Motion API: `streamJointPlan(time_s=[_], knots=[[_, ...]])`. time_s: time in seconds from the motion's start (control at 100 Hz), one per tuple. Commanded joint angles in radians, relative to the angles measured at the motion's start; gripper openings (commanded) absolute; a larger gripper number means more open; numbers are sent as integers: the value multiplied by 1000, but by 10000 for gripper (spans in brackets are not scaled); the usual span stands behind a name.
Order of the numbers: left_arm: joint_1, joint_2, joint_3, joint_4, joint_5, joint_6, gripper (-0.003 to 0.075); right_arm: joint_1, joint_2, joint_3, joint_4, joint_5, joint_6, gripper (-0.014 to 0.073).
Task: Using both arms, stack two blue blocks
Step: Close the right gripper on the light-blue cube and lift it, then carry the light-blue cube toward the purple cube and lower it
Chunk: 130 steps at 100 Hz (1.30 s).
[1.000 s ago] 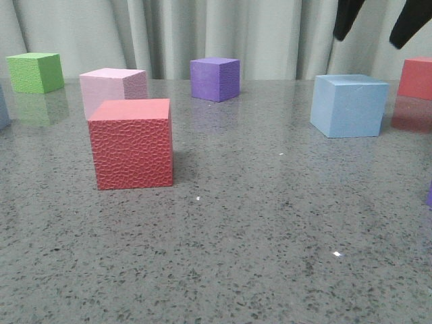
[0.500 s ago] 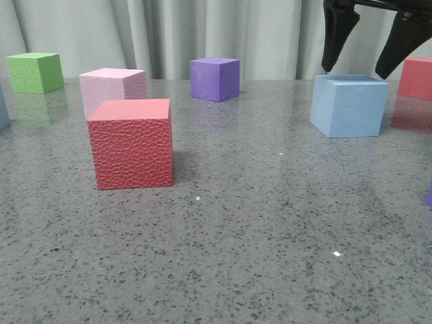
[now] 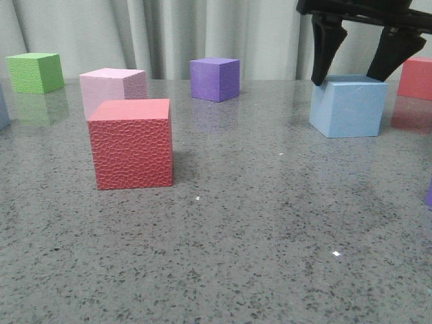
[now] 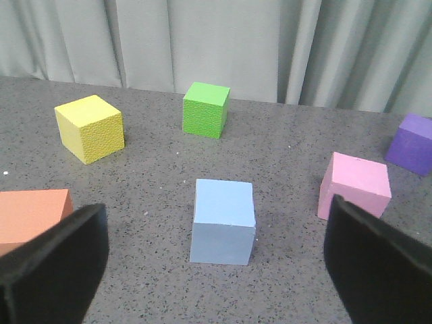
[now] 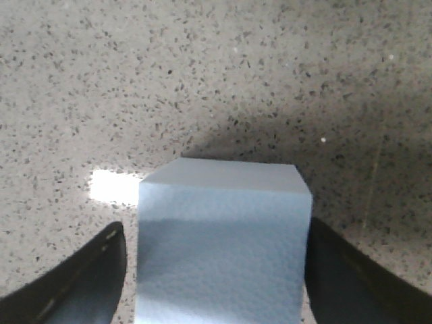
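Note:
One pale blue block (image 3: 347,108) stands on the table at the right of the front view. My right gripper (image 3: 345,79) comes down over it, open, with a black finger on each side of its top. In the right wrist view this block (image 5: 223,236) fills the space between the fingers (image 5: 88,283); one finger touches it and a thin gap shows at the other. The other blue block (image 4: 223,219) stands alone in the left wrist view. It sits ahead of my left gripper (image 4: 214,219), which is wide open and holds nothing.
A textured red cube (image 3: 131,145), a pink cube (image 3: 111,88), a purple cube (image 3: 214,79) and a green cube (image 3: 35,72) stand on the speckled grey table. A red cube (image 3: 415,77) sits just right of the right gripper. A yellow cube (image 4: 90,128) and an orange cube (image 4: 30,212) lie near the left gripper.
My right gripper has come down from above the blue block until its fingers straddle the block's top. The block has shifted very slightly to the left.

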Motion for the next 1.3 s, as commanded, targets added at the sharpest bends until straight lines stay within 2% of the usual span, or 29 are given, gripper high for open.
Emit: streamJointPlan(time_s=[0.0,0.18,0.43,0.73,0.89,1.09,1.29], knots=[[1,9,-35,-13,-75,-4,620,2,-28,-31,17,-22,-1,540],[1,9,-35,-13,-75,-4,620,2,-24,-31,15,-20,-1,528],[1,9,-35,-13,-75,-4,620,2,-24,-31,7,-17,-1,379],[1,9,-35,-13,-75,-4,620,3,-28,-49,40,-6,4,369],[1,9,-35,-13,-72,-4,620,44,-28,-147,50,27,100,369],[1,9,-35,-15,-72,-4,620,146,-4,-257,-31,24,241,369],[1,9,-35,-15,-70,-4,620,234,67,-331,-38,8,377,369]])
